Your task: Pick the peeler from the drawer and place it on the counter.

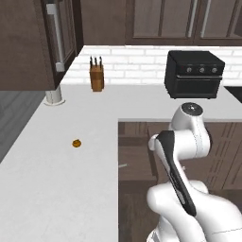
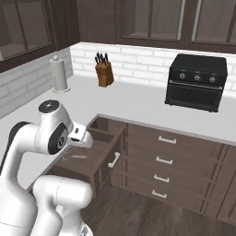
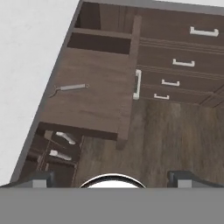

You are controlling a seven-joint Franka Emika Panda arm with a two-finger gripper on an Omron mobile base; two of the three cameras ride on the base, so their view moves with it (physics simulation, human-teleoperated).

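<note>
While the drawer (image 3: 94, 94) stands pulled out from under the counter (image 3: 30, 57), the peeler (image 3: 70, 88) lies flat on its wooden floor, toward the 9 o'clock side of the hand view, close to the counter edge with its curved head pointing to 9 o'clock. The gripper (image 3: 111, 177) hangs well above the drawer with its fingers (image 3: 37, 178) spread wide and nothing between them. From the right base view the peeler (image 2: 76, 156) shows as a thin pale sliver inside the drawer (image 2: 99, 147), just below the arm's wrist. On the counter (image 1: 56, 179) sit a small orange-brown round object (image 1: 76, 143) at 9 o'clock, a knife block (image 1: 97, 75) at 11 o'clock, a paper towel roll (image 2: 59, 73), and a black toaster oven (image 1: 194, 74) at 1 o'clock.
</note>
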